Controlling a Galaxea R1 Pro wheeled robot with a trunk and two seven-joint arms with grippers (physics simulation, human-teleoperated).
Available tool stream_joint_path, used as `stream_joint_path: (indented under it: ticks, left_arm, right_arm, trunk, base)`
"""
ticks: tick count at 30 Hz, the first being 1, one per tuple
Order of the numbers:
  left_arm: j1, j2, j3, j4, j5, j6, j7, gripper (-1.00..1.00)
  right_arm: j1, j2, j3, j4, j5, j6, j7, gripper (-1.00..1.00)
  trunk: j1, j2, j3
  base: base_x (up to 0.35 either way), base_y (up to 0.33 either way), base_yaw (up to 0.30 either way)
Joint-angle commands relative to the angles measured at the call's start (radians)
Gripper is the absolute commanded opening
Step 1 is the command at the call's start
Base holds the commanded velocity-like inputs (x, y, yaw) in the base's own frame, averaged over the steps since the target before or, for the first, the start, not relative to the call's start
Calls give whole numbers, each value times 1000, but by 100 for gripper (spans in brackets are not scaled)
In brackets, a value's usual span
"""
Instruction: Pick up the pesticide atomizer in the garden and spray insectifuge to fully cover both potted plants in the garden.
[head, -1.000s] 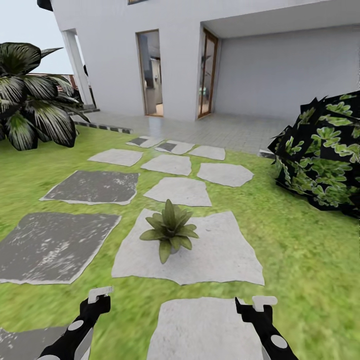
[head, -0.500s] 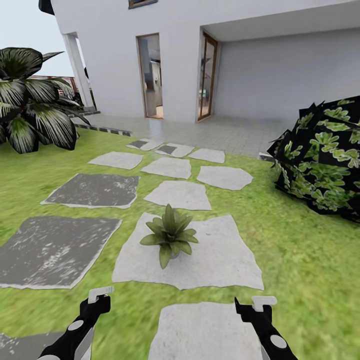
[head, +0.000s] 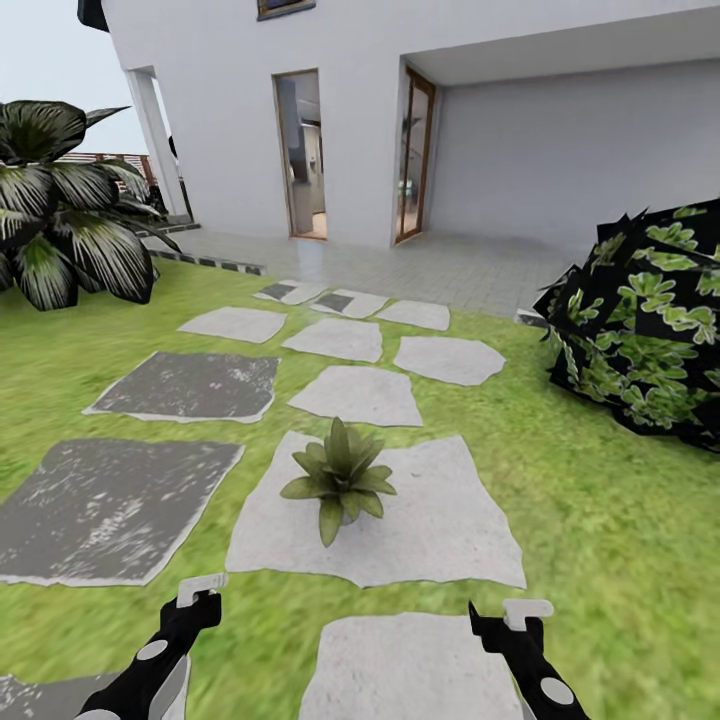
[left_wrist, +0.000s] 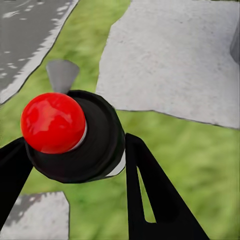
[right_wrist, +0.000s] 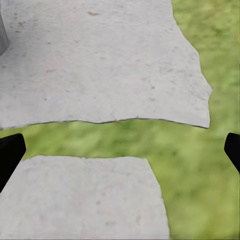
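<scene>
Potted plant (head: 338, 478) sits on pale stepping stone (head: 440, 520) in lawn (head: 600, 520), ahead of both arms, well apart from each. Left gripper (head: 200, 590) low at left over grass; in its wrist view a black round part with a red ball (left_wrist: 52, 122) lies between black fingers (left_wrist: 150, 195); grip state cannot tell. Right gripper (right_wrist: 120, 150) spread wide, nothing between fingertips, over the gap between two stones. Dark-leaved bush (head: 650, 330) at right, palm (head: 60, 200) at left, white house (head: 400, 120) behind
</scene>
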Motion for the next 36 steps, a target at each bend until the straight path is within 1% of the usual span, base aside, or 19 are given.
stream_joint_path:
  ticks: [1, 5, 10, 12, 15, 29, 36]
  left_arm:
    - [-1, 0, 2, 1, 0, -3, -1, -100]
    - [-1, 0, 1, 2, -1, -3, -1, -100]
    - [-1, 0, -1, 2, -2, -3, -1, -100]
    - [-1, -1, -1, 2, -2, -3, -2, -100]
    - [-1, 0, -16, 2, -1, -3, -3, -100]
    - [-1, 0, -19, 1, -1, -3, -4, -100]
    - [-1, 0, -16, 1, -1, -9, -4, -100]
  right_arm:
    - [-1, 0, -2, 9, 4, -16, 0, 100]
    - [0, 0, -3, 25, 5, -50, 0, 100]
    - [0, 0, -3, 30, 5, -65, -2, 100]
    - [0, 0, -3, 30, 6, -66, -2, 100]
    - [-1, 0, -2, 30, 6, -67, -3, 100]
    - [0, 0, -2, 32, 6, -67, -4, 100]
    - [-1, 0, -3, 32, 6, -67, -4, 100]
  trunk:
    - [-4, 7, 2]
    - [-19, 35, 15]
    - [-39, 70, 31]
    - [-46, 84, 37]
    - [-58, 105, 46]
    - [-111, 203, 90]
    - [-111, 203, 90]
  base:
    - [0, 0, 0]
    - [0, 0, 0]
    - [0, 0, 0]
    - [0, 0, 0]
    - [0, 0, 0]
    - [0, 0, 0]
    - [0, 0, 0]
